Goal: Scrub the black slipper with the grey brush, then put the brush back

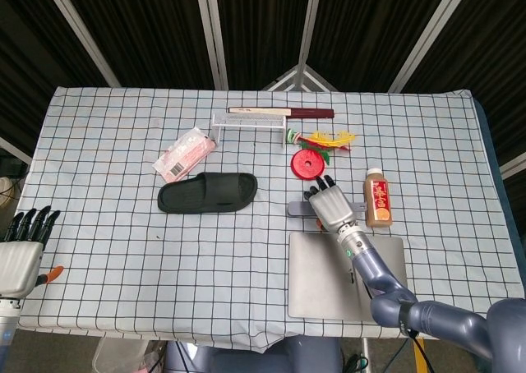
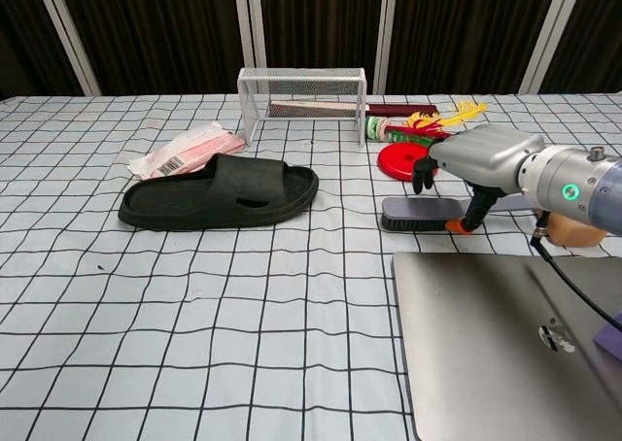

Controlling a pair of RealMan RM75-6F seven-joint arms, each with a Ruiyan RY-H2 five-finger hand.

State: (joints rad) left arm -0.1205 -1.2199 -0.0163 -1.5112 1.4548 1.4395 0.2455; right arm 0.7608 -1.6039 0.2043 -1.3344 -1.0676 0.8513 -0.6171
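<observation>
The black slipper [image 1: 207, 192] [image 2: 219, 193] lies flat on the checked cloth, left of centre. To its right, the grey brush [image 1: 296, 208] [image 2: 416, 212] lies on the table with its bristles down. My right hand [image 1: 331, 206] [image 2: 481, 164] hovers over the brush's handle end, fingers curved behind it and the thumb reaching down in front. The brush still rests on the cloth. My left hand [image 1: 20, 254] is at the table's near left corner with its fingers stretched out, holding nothing; the chest view does not show it.
A closed grey laptop [image 1: 329, 283] [image 2: 505, 344] lies just in front of the brush. A brown bottle [image 1: 378, 199] stands to the right, a red disc [image 1: 307, 163] and a wire rack [image 1: 249, 122] behind. A pink packet [image 1: 185, 154] lies behind the slipper.
</observation>
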